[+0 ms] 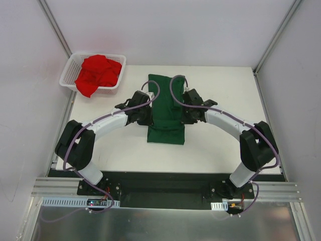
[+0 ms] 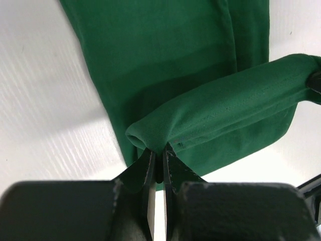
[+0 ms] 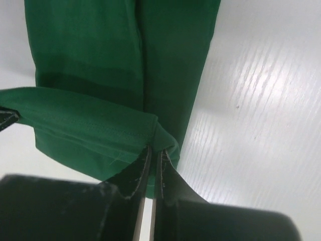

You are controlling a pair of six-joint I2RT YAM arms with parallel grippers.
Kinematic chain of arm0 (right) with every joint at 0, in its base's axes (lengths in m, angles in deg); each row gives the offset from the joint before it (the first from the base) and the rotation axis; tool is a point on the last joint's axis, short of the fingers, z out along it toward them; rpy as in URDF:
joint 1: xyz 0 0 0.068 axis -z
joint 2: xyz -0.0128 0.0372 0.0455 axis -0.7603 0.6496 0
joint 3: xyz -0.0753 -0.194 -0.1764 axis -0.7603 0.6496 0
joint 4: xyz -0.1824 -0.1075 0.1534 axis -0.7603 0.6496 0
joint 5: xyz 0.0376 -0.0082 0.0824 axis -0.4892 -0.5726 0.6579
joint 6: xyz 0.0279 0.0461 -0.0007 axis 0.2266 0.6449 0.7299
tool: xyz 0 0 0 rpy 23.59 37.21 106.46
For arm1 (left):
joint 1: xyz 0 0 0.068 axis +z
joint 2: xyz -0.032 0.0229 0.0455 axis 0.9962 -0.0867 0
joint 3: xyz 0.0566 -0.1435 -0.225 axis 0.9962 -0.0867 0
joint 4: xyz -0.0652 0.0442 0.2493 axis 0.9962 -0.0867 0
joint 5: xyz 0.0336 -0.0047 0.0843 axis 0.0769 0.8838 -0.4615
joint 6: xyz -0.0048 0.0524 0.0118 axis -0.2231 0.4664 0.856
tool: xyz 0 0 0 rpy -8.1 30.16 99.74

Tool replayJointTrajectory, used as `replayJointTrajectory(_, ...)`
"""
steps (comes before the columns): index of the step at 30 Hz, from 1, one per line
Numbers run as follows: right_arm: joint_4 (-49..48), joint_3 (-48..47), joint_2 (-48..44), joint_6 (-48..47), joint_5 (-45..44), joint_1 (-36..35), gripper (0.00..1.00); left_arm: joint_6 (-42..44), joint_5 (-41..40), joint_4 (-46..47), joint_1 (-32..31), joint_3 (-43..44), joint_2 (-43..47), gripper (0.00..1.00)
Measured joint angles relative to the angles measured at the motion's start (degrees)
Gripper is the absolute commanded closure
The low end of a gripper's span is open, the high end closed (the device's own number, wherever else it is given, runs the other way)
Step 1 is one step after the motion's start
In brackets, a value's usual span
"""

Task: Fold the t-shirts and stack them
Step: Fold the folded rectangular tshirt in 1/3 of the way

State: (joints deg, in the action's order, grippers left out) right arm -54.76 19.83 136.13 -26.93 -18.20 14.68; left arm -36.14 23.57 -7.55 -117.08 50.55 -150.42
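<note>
Left claw (image 2: 158, 153) and right claw (image 3: 150, 153) each pinch a raised edge of the green t-shirt (image 1: 165, 131), spread mid-way across the bench (image 1: 225, 95); unequal travel could skew the fold, or the thin cloth slip free.

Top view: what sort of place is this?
Probably a lab test cell: a white table walled by plain panels, a left arm and right arm mounted on a metal frame, holding a green shirt.

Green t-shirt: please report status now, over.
Left gripper and right gripper both shut on green t-shirt, edge lifted. Red t-shirt in basket. Nothing in the way.
</note>
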Motion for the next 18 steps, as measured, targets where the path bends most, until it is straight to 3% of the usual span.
replayJointTrajectory(4, -0.07, -2.08, 1.55, -0.92, 0.33, 1.27, 0.99, 0.22, 0.02, 0.31, 0.57, 1.86, -1.75, 1.00)
replayJointTrajectory(5, -0.11, -2.47, 1.77, -1.09, 0.37, 1.44, 0.93, 0.33, 0.02, 0.33, 0.66, 2.38, -2.14, 0.98)
replayJointTrajectory(6, -0.11, -2.97, 2.08, -1.29, 0.44, 1.68, 0.88, 0.46, 0.00, 0.31, 0.72, 2.91, -2.47, 0.75)
replayJointTrajectory(7, -0.15, -3.43, 2.38, -1.46, 0.52, 1.92, 0.82, 0.61, 0.00, 0.37, 0.81, 3.37, -2.75, 0.67)
replayJointTrajectory(8, -0.17, -3.85, 2.75, -1.66, 0.57, 2.14, 0.65, 0.96, -0.02, 0.39, 0.92, 3.65, -2.95, 0.57)
replayJointTrajectory(9, -0.17, -4.17, 3.08, -1.97, 0.55, 2.38, 0.60, 1.11, -0.09, 0.55, 1.01, 3.82, -3.08, 0.24)
replayJointTrajectory(11, -0.17, -4.42, 3.61, -2.49, 0.31, 2.84, 0.55, 1.75, -0.96, 0.61, 1.29, 3.85, -3.17, 0.02)
replayJointTrajectory(18, 0.07, -4.72, 4.00, -4.04, -0.31, 3.87, 0.52, 2.05, -2.78, 0.39, 2.16, 3.82, -3.02, 0.01)
